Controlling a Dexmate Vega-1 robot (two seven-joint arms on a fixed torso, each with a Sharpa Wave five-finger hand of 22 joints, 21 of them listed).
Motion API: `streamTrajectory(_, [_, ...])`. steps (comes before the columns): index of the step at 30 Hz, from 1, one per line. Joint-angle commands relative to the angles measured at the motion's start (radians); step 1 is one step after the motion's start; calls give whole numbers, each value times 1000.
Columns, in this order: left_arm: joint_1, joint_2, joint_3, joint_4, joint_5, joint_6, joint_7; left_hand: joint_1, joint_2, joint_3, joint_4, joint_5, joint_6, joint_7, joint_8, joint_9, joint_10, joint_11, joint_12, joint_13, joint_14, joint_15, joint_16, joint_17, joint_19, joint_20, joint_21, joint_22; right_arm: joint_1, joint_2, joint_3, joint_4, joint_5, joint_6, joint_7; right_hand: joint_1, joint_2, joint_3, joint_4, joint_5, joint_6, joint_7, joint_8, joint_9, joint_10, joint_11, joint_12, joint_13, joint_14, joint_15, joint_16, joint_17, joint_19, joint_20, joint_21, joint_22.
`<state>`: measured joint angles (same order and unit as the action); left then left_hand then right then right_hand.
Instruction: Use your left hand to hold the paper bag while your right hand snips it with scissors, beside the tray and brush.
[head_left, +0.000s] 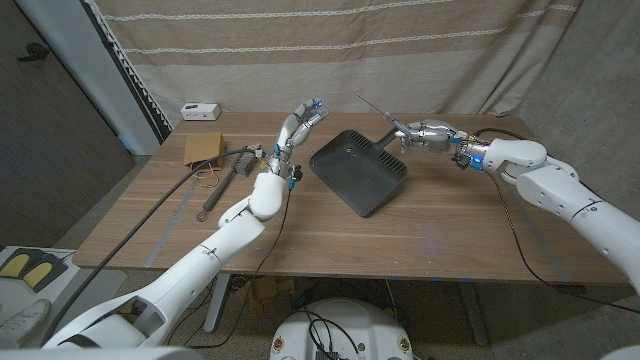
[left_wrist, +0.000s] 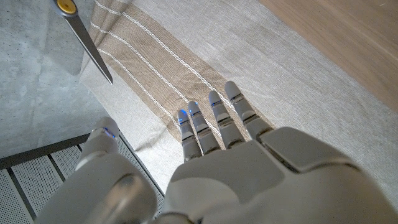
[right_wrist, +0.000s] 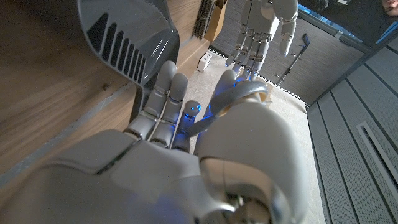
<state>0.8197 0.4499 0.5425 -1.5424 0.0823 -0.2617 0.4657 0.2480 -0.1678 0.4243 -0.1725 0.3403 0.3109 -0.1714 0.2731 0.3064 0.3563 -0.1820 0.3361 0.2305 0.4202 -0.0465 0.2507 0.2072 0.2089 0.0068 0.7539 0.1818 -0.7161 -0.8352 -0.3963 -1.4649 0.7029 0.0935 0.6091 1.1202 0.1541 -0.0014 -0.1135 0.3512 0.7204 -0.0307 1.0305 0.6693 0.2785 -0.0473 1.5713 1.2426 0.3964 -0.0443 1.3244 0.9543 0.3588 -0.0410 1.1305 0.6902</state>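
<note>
Brown paper bag (head_left: 203, 148) lies at ten o'clock on the wooden counter (head_left: 440, 230), beside a long-handled brush (head_left: 222, 181) and left of the dark tray (head_left: 358, 170). Left hand (head_left: 297, 128) is raised, released, fingers spread. Right hand (head_left: 428, 136) grasps the scissors (head_left: 388, 119) at one o'clock.

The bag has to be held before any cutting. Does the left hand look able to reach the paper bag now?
Probably yes. The left hand is raised and holds nothing, and the paper bag lies to its left with the long-handled brush between.
</note>
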Motion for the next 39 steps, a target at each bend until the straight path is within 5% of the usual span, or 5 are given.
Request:
streamTrajectory(1, [-2,-5,0,14,-5,-7,2,15,0,0,5,5,8,2,7,0,10,3,-7,2,7,-128,0,1,12,0,-6,2,12,37,12,47,142,-71,90,-10,5,4,7,-7,-32,-8,151,7,108,-119,5,2,-19,-168,0,-8,-12,-42,5,-6])
streamTrajectory(7, [-4,-7,1,20,-11,-10,-2,18,0,-1,5,6,8,2,6,-1,10,0,-8,3,7,-128,0,2,15,0,-8,2,13,68,26,73,228,-131,131,-18,4,4,11,-11,-42,-10,147,4,83,-116,3,0,-40,-168,2,-18,-28,-31,5,-22])
streamTrajectory(12, [-5,-6,1,20,-24,-6,-15,27,-1,-5,8,8,7,1,6,-1,9,-2,-15,5,11,-126,1,1,64,58,1,2,20,96,32,103,277,-168,165,-45,3,-3,26,-11,-75,-21,148,20,50,-113,0,-2,-71,-166,2,-31,-47,-20,4,-42])
streamTrajectory(26, [-8,-6,3,22,-28,0,-18,30,0,-8,11,8,10,1,7,-2,11,4,-18,7,10,-125,-1,1,41,35,-16,2,37,147,52,155,368,-264,224,-65,16,7,37,5,-83,-35,134,-11,-69,-133,-35,-36,-164,-168,4,-61,-114,-5,0,-89])
streamTrajectory(39, [-9,-8,5,27,-35,1,-22,32,1,-11,14,8,12,3,7,-3,11,1,-21,8,9,-125,-1,2,37,28,-23,3,34,174,83,153,457,-371,240,-82,18,9,45,11,-97,-39,137,-10,-86,-139,-34,-36,-203,-168,10,-80,-139,-11,0,-122])
